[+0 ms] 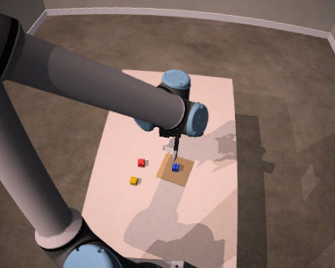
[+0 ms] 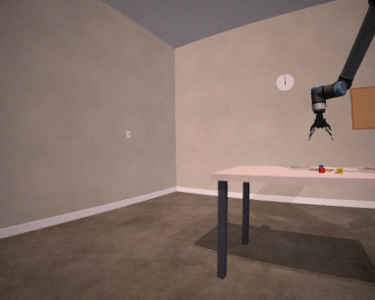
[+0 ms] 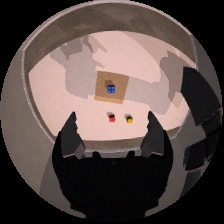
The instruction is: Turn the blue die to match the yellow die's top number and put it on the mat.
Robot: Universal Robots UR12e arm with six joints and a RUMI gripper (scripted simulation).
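Note:
The blue die (image 1: 175,167) (image 3: 111,89) sits flat on the brown mat (image 1: 181,180) (image 3: 120,98), inside its edges. In the exterior view it shows only partly, behind the red die. Light pips show on its top, but their number is too small to tell surely. The yellow die (image 1: 133,180) (image 2: 340,171) (image 3: 130,120) sits flat on the table beside the mat; its top number is not clear either. The red die (image 1: 141,163) (image 2: 322,171) (image 3: 112,118) sits flat near it. My gripper (image 2: 321,139) (image 3: 112,111) is open and empty, high above the table.
The pale table (image 1: 116,219) (image 2: 262,173) carries the mat and dice. The red and yellow dice stand close together, off the mat on the same side. The arm's shadows fall across the table and part of the mat.

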